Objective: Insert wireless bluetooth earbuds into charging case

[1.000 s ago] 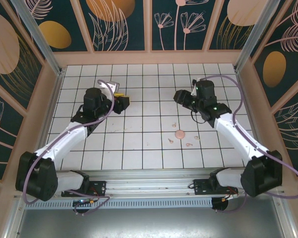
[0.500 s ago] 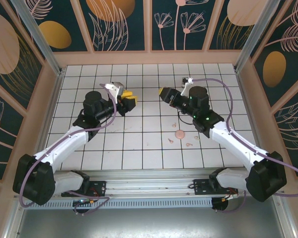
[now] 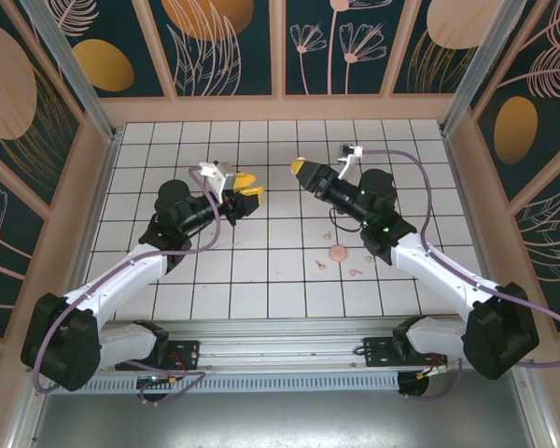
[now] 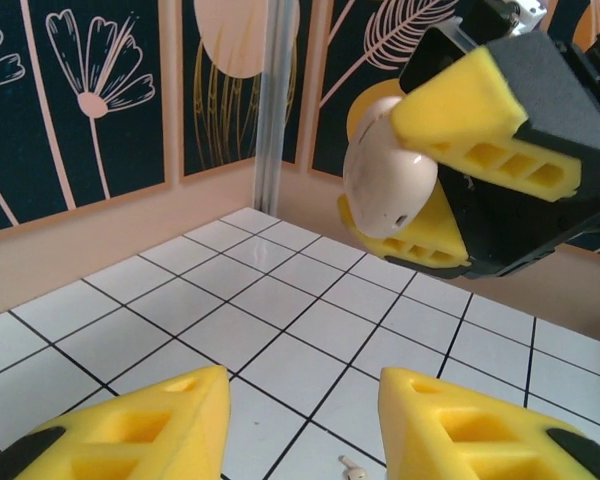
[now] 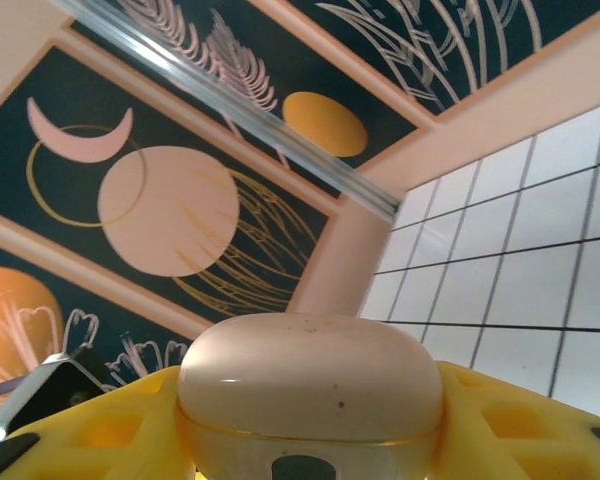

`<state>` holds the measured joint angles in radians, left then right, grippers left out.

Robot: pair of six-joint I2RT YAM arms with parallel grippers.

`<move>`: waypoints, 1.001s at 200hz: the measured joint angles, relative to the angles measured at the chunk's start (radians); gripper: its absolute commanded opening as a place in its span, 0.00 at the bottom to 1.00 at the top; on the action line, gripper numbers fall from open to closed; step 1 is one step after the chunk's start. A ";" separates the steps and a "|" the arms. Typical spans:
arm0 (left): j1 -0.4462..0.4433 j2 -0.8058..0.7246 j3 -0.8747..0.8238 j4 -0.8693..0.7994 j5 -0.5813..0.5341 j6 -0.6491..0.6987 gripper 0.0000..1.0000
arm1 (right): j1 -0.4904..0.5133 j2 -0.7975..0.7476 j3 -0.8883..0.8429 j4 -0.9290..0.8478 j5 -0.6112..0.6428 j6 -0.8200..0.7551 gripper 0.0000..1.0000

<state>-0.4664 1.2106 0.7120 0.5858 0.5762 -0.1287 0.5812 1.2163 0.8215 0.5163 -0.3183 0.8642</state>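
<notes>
My right gripper (image 5: 310, 425) is shut on the charging case (image 5: 310, 385), a rounded pale pink shell with its lid closed, held sideways well above the tiles. In the left wrist view the same case (image 4: 388, 180) sits between the right arm's yellow fingers (image 4: 480, 110), straight ahead of my left gripper (image 4: 302, 385). That left gripper (image 3: 248, 187) is open and empty, facing the right gripper (image 3: 303, 171) across a short gap. Small pale earbuds lie on the floor, one (image 3: 322, 264) and another (image 3: 356, 273) below the right arm. One earbud (image 4: 352, 466) lies between my left fingers' tips, down on the tiles.
A small round pink thing (image 3: 337, 252) lies on the white tiled floor (image 3: 261, 280) among the earbuds. Peach walls with dark flower panels (image 3: 229, 47) close in the back and sides. Metal posts (image 3: 70, 65) stand in the far corners.
Both arms have risen and swung their grippers inward until they face each other over the middle. The right one carried the case along; the left jaws stayed open.
</notes>
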 measured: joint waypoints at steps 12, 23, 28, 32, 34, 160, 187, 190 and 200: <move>-0.005 0.000 0.000 0.002 0.000 0.005 0.45 | 0.007 0.007 0.000 0.027 -0.011 0.010 0.46; -0.010 0.002 0.000 0.005 0.003 0.008 0.45 | 0.013 0.016 0.000 0.044 -0.021 0.015 0.46; -0.013 0.004 0.000 0.007 0.004 0.010 0.45 | 0.016 0.021 0.000 0.050 -0.024 0.018 0.46; -0.016 0.006 0.001 0.009 0.005 0.012 0.45 | 0.019 0.025 0.000 0.057 -0.025 0.022 0.47; -0.018 0.007 0.001 0.009 0.005 0.013 0.45 | 0.020 0.027 0.000 0.061 -0.025 0.026 0.46; -0.081 0.036 0.042 0.047 -0.092 0.032 0.46 | 0.101 0.175 0.014 0.170 -0.014 0.108 0.47; -0.081 0.036 0.042 0.047 -0.103 0.040 0.46 | 0.103 0.175 0.015 0.182 -0.014 0.116 0.47; -0.081 0.036 0.042 0.046 -0.105 0.043 0.46 | 0.104 0.175 0.015 0.184 -0.014 0.116 0.47; -0.081 0.036 0.042 0.046 -0.105 0.051 0.46 | 0.105 0.175 0.015 0.188 -0.013 0.121 0.47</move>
<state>-0.5472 1.2465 0.7540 0.6319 0.4709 -0.0776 0.6865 1.3914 0.8364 0.7044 -0.3317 0.9852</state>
